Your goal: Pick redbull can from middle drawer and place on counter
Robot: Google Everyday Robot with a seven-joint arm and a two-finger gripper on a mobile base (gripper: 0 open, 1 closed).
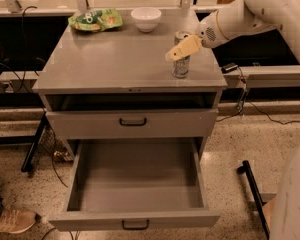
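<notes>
Although the slim silver-grey drink can [180, 69] stands upright on the broad, smooth grey worktop [115, 59] of the cabinet, toward its right side and near the right edge, the job does not look safe yet. The pale yellowish claw [178, 51] at the end of the white robot arm [250, 14] sits right at the can's upper half, crossing in front of it. I cannot tell whether it grips the can or stands loose around it.

That doubt is the main risk. If the claw pulls away while pinching the can, or drags sideways on the way out, the tall narrow can likely tips. A tipped can would roll easily on so slick a surface, perhaps over the right edge to the floor. A straight, clean retreat, upward or back along the arm, looks the safer course.

Below, the wide grey metal drawer [140, 179] with the small black handle is pulled fully out, with no can in it; a can going over the front edge could drop into it. The round white bowl [146, 18] and the crumpled green packet [95, 20] lie well apart at the back, out of harm's way.
</notes>
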